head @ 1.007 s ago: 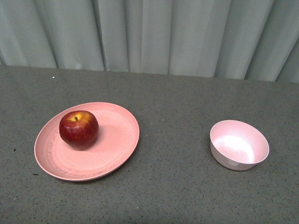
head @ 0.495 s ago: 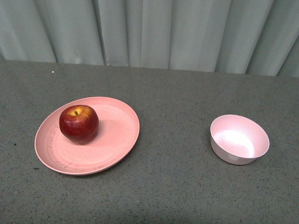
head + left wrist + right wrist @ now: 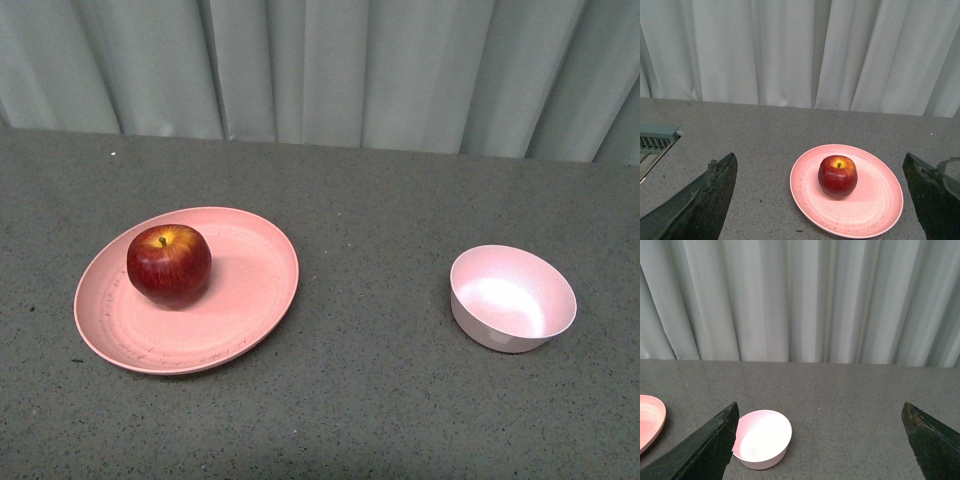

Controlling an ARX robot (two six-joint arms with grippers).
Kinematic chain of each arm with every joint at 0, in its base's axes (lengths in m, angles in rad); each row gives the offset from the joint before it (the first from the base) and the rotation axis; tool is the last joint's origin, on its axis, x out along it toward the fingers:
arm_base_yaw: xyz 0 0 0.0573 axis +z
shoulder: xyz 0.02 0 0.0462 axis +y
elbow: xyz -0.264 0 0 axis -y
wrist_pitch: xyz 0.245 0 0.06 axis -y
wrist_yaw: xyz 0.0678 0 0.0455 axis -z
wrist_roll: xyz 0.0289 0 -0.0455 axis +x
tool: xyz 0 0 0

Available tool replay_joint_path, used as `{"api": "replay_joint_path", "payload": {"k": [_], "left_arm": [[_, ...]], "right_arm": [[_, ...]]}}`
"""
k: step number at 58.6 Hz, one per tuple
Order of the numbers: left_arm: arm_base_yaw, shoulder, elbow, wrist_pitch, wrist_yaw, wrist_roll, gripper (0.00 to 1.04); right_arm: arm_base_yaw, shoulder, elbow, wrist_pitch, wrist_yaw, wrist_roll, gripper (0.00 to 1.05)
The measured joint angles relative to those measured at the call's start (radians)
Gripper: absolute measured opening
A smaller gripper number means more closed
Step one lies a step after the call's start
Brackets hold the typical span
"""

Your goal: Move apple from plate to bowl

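A dark-red apple (image 3: 168, 265) with a yellow patch at its stem sits on the left part of the salmon-pink plate (image 3: 250, 290), at the table's left. The small pale pink bowl (image 3: 512, 297) stands empty at the right. Neither arm shows in the front view. In the left wrist view the apple (image 3: 837, 176) and plate (image 3: 880, 200) lie ahead of my open left gripper (image 3: 820, 200), well apart from its dark fingers (image 3: 705, 200). My right gripper (image 3: 820, 440) is open over bare table; the bowl (image 3: 762, 438) sits beside one of its fingers (image 3: 710, 447), and the plate's edge (image 3: 650, 420) shows beyond.
The grey speckled table (image 3: 380, 400) runs back to a pale curtain (image 3: 320, 70). A grey vented part (image 3: 657, 137) sits at the table's edge in the left wrist view. Open table lies between plate and bowl.
The front view has shifted slightly since earlier, so plate and bowl appear a little higher. Nothing on the table has moved, and the last half second shows no change.
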Motion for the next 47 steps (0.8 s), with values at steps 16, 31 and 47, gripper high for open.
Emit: {"api": "replay_joint_path", "payload": {"k": [16,31,47], "left_arm": [[0.000,0.000,0.000,0.000,0.000,0.000,0.98],[0.000,0.000,0.000,0.000,0.000,0.000,0.98],[0.000,0.000,0.000,0.000,0.000,0.000,0.98]], "right_arm": [[0.000,0.000,0.000,0.000,0.000,0.000,0.95],[0.000,0.000,0.000,0.000,0.000,0.000,0.95],[0.053,0.052,0.016,-0.032,0.155,0.031,0.95]]}}
